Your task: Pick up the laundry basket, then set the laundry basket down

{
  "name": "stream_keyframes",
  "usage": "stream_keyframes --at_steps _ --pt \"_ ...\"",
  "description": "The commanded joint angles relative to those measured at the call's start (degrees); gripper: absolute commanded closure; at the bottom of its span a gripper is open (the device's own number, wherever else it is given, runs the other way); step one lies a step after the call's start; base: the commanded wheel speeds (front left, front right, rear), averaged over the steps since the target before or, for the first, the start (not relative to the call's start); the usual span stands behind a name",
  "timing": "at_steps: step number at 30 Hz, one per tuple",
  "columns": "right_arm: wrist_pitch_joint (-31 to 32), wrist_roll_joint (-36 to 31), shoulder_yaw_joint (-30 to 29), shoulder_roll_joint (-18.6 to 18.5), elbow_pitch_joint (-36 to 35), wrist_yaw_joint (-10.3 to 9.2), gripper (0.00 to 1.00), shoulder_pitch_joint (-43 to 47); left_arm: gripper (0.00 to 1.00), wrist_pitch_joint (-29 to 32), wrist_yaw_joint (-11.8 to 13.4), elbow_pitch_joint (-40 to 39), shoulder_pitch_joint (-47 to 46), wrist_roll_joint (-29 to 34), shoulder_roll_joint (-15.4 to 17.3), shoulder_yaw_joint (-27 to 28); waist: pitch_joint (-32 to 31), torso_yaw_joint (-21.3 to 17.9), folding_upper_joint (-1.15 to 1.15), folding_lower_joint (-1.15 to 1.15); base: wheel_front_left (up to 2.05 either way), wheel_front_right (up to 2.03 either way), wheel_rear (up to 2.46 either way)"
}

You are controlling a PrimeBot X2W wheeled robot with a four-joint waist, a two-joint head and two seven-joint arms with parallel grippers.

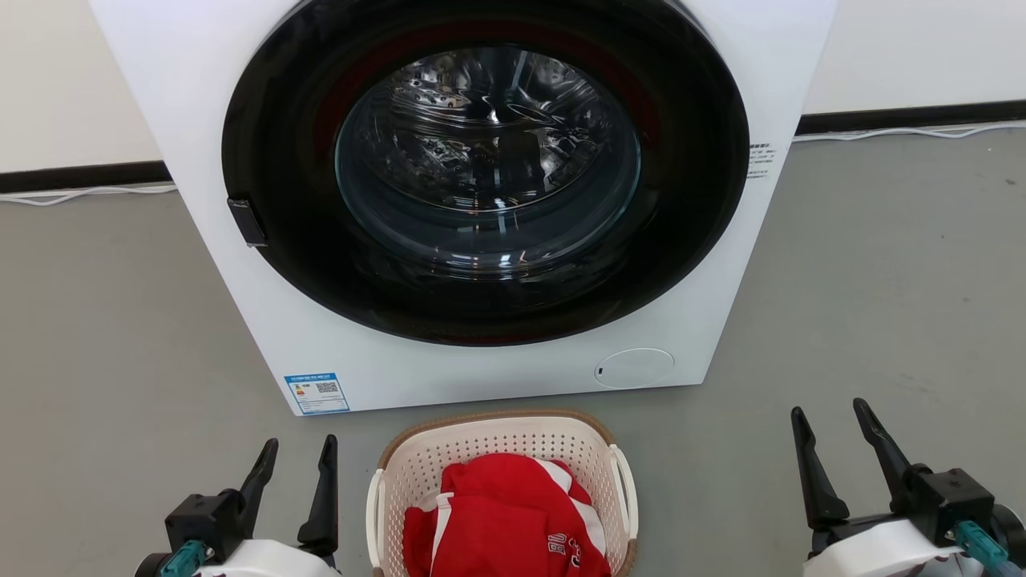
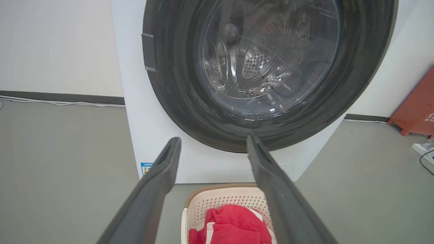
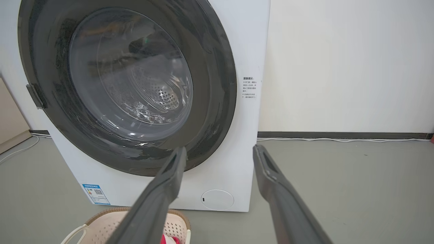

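My left gripper (image 1: 300, 442) hangs released, fingers spread, just beside the laundry basket (image 1: 497, 439). The basket sits on the grey floor (image 1: 120, 336) between my two grippers, close in front of the washing machine (image 1: 481, 373), with a red garment (image 1: 505, 513) bunched inside. My right gripper (image 1: 828, 409) is also spread, farther from the basket.

Bright, even light, glare streaking the washer door glass (image 1: 489, 160), wrist views bending at the edges
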Motion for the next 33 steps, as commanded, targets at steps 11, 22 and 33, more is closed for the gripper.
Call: stream_keyframes --at_steps 11,22,33 --pt "-0.8 -0.7 1.4 -0.9 -1.0 0.4 0.0 -0.5 0.0 -0.8 -0.4 -0.7 -0.9 0.6 0.8 1.2 -0.3 0.2 0.0 0.0 0.0 0.0 0.0" --pt "-0.8 -0.3 1.9 -0.9 -1.3 0.4 0.0 -1.0 0.0 -0.8 -0.4 -0.9 -1.3 0.3 0.9 0.8 1.0 0.5 0.0 0.0 0.0 0.0 0.0" --pt "-0.8 0.0 2.7 -1.2 -0.4 0.4 0.0 -6.1 0.0 -0.8 -0.4 0.0 -5.5 0.3 1.6 -0.1 7.7 0.4 0.0 0.0 0.0 0.0 0.0"
